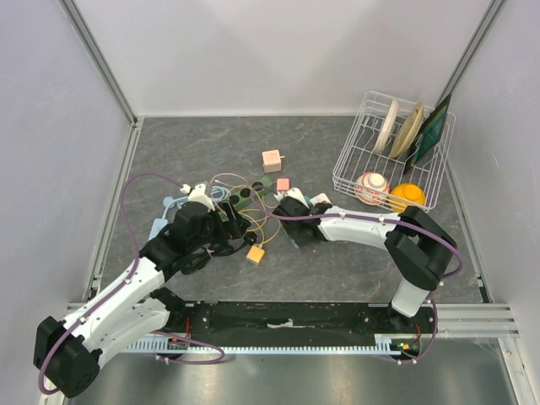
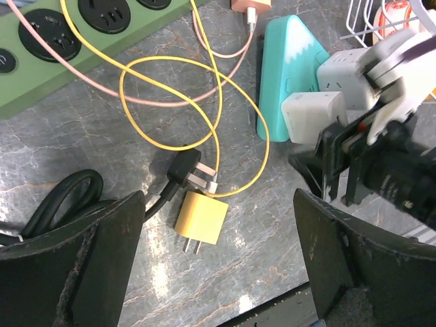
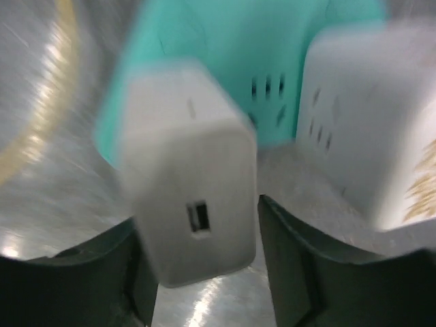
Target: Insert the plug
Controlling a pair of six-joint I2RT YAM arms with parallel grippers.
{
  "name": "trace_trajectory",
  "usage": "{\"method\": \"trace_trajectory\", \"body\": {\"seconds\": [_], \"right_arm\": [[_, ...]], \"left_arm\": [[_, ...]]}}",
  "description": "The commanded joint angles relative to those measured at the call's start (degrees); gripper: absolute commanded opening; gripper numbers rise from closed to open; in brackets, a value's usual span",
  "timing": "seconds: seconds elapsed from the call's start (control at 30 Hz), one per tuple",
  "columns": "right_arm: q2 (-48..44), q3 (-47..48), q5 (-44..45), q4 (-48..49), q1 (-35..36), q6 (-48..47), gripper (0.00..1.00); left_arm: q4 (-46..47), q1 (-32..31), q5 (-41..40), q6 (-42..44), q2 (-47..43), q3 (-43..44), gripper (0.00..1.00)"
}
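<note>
**Grey marble surface, white plug up against the teal block**

Grey stone-patterned surface (image 1: 211, 143) inside pale walls, and all the action is bunched at its middle. The right gripper (image 3: 197, 214) is in on the white plug (image 3: 191, 170), a boxy charger with a USB port facing the wrist camera. One finger sits on each flank of it. The picture is smeared, so I cannot tell whether those fingers are squeezing or only alongside.

The plug's far end is against the face of the teal socket block (image 3: 225, 41). Its prongs are out of sight, so how deep it sits is not readable. Just beside it, on the same block, is a white cube adapter (image 3: 354, 116).

Over to the left gripper (image 2: 218, 201): fingers spread wide, nothing between them, released. It hangs above a yellow charger (image 2: 201, 218) lying flat on the surface with its prongs pointing toward the camera. A yellow cable (image 2: 170, 65) loops away from that charger and runs across the green power strip (image 2: 61, 41) at the top left. A black plug (image 2: 184, 167) lies touching the charger's top edge, and a pink cable (image 2: 204, 41) curls past.

From above, a pink cube (image 1: 272, 159) sits alone behind the cluster. A white wire dish rack (image 1: 346, 160) with plates and bowls stands close by at the right.
</note>
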Motion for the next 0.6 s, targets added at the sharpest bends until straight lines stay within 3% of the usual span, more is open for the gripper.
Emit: {"method": "trace_trajectory", "body": {"seconds": [0.0, 0.23, 0.4, 0.57], "right_arm": [[-1.04, -4.38, -0.69, -11.32, -1.16, -0.62, 0.66], [-6.22, -6.67, -0.95, -11.23, -2.83, 0.96, 0.7], [-17.1, -4.04, -5.61, -9.57, -1.51, 0.17, 0.89], [-22.84, -1.49, -3.18, -6.75, -1.42, -1.59, 0.93]], "left_arm": [[-0.93, 0.05, -3.05, 4.03, 1.81, 3.75, 0.96], [-2.51, 0.23, -4.37, 7.11, 6.91, 8.67, 0.96], [-3.48, 2.16, -5.17, 9.21, 9.02, 11.04, 0.96], [-4.09, 6.11, -3.41, 11.41, 9.9, 13.59, 0.96]]}}
